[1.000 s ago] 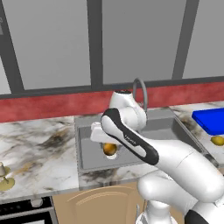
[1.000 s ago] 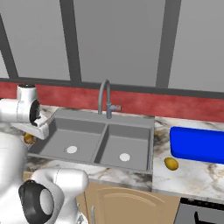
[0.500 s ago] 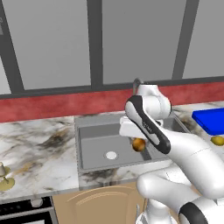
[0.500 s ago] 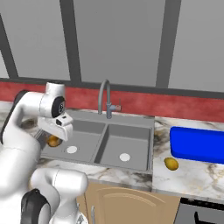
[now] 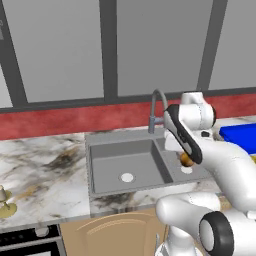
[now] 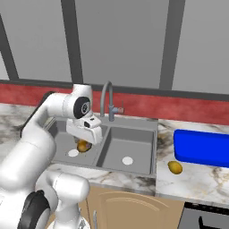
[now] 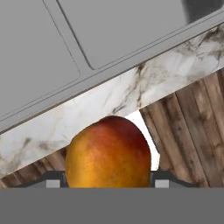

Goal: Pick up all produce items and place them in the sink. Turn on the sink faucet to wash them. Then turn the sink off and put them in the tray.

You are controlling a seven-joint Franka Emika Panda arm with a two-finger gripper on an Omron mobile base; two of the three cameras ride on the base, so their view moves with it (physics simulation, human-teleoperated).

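I have the gripper (image 6: pixel 83 144) pinching the orange fruit (image 7: pixel 108 153) above the sink (image 6: pixel 134 154); the yellow fruit (image 6: pixel 175 167) lies on the tabletop (image 6: pixel 197 181) (just before the blue tray (image 6: pixel 201 147)).

Orange-red fruit (image 7: pixel 108 153), matte grey sink (image 6: pixel 134 147), bright blue tray (image 6: pixel 201 147)

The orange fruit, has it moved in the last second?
Yes. Held in the claw, the orange fruit has travelled rightward above the sink, toward the faucet.
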